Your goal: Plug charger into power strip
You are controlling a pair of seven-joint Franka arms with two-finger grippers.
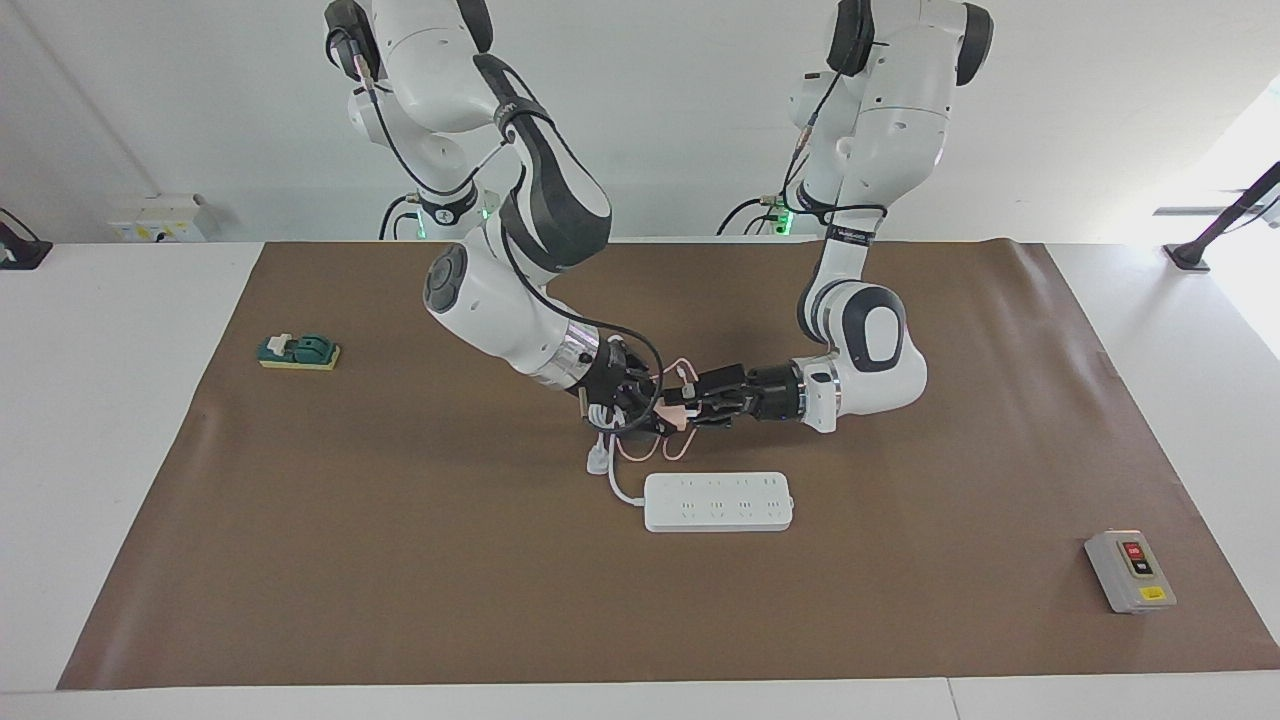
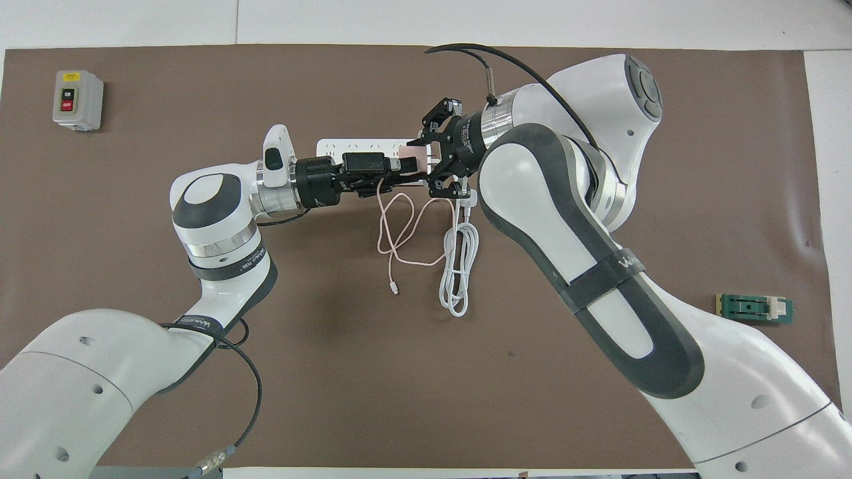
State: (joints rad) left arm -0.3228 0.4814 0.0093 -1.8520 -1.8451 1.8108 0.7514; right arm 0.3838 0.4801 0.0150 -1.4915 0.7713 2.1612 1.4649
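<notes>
Both grippers met in the air above the mat (image 1: 400,560), just robot-side of the strip (image 1: 718,501). The charger (image 1: 676,414) sat between them, its pink cable (image 2: 399,239) trailing down. The right gripper held the charger; the left gripper was closing on it.

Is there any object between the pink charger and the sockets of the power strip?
Nothing visible. The charger sits between the left gripper and right gripper, above the mat beside the power strip. Its own pink cable hangs there.
</notes>
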